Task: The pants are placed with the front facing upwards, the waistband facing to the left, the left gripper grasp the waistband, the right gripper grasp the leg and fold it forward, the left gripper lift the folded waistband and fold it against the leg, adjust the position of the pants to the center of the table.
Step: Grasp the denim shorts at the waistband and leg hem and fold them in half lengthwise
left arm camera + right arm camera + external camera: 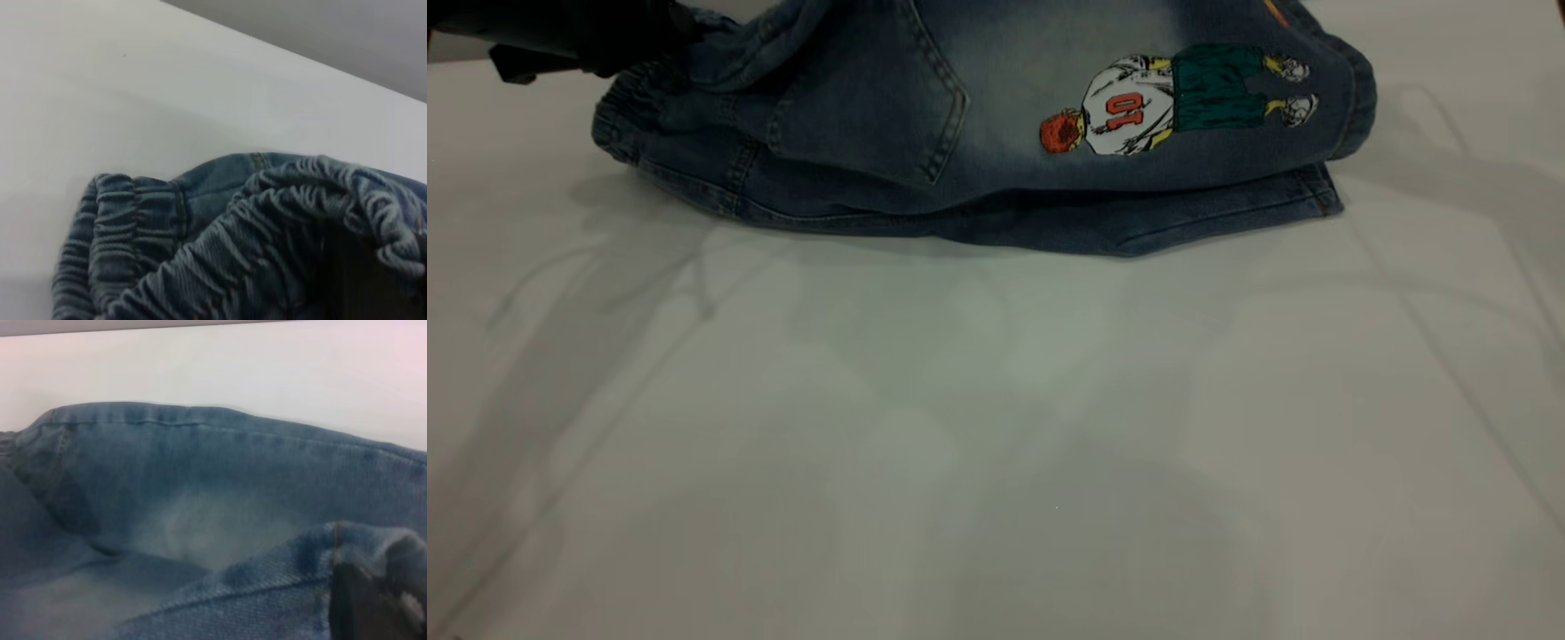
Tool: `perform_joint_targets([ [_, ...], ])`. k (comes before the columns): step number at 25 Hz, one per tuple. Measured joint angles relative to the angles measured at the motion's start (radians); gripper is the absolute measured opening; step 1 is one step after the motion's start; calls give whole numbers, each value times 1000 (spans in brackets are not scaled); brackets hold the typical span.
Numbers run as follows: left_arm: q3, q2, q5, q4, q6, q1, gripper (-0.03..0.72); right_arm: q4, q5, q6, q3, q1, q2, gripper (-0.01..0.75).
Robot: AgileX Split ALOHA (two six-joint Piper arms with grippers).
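The left end effector (596, 40) sits at the far left of the table (996, 427), over the waistband (631, 111); its wrist view shows ruched elastic bunched up close, but I cannot tell whether it grips. The pants (978, 133) lie folded lengthwise at the far edge, patch pocket (871, 107) and a printed figure numbered 10 (1138, 107) uppermost. The right end effector (377, 600) holds a fold of leg denim, seen only in its wrist view.
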Motion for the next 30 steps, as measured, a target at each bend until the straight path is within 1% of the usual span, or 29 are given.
perform_joint_targets([
  [6, -53, 43, -11, -1, 89, 1, 123, 1, -4, -1, -69, 0, 86, 14],
  [11, -86, 80, -25, -3, 176, 2, 123, 4, -24, -1, -79, 0, 102, 14],
  [17, -87, 109, -30, -3, 183, 2, 123, 4, -27, -2, -79, 0, 101, 18],
  [20, -87, 109, -43, -3, 183, 2, 123, 3, -28, -2, -79, 0, 101, 37],
  [22, -87, 109, -43, -3, 182, 2, 123, 3, -28, -2, -79, 0, 101, 81],
  [24, -87, 109, -43, -3, 182, 2, 123, 3, -28, -2, -79, 0, 101, 152],
  [28, -87, 109, -42, -3, 181, 2, 123, 3, -28, 18, -79, 0, 101, 348],
  [30, -87, 109, -41, -3, 182, 2, 123, 3, -37, 26, -79, 0, 100, 434],
])
